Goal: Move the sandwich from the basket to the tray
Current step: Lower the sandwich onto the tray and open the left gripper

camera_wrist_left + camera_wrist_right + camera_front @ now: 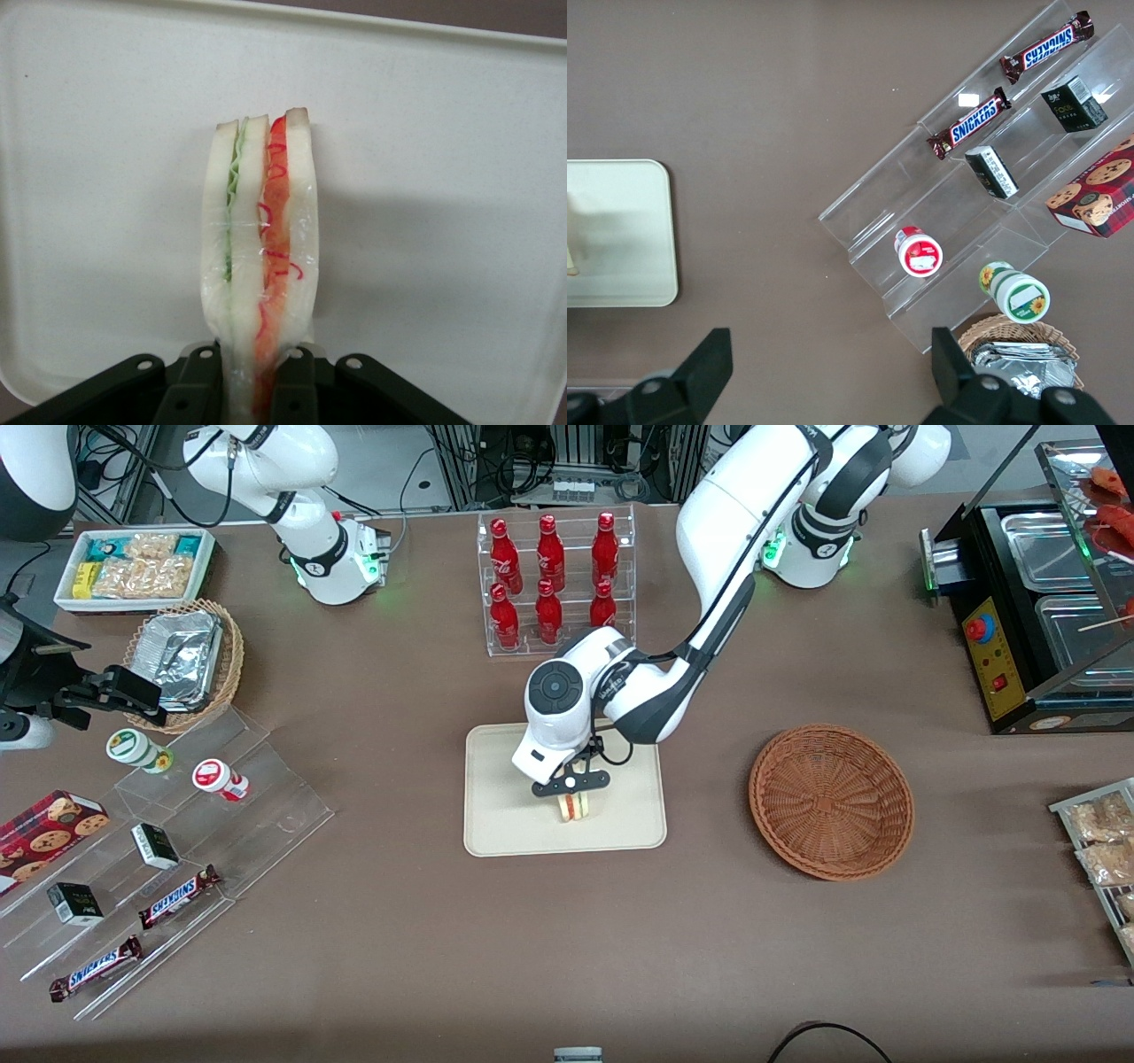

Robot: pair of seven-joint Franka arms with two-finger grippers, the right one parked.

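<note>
Placing step: you have left gripper (572,797) over flat cream rectangular tray (496,824), fingers (297,385) clamped on pale triangular sandwich wedge (261,257). Round reddish-brown wicker basket (831,801) empty. Next: lower, release.

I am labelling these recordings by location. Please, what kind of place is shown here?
Probably a mock snack shop counter in a robot lab: red bottles in a clear rack, Snickers bars on acrylic steps. The tool holds the sandwich over the tray; the basket sits empty.
</note>
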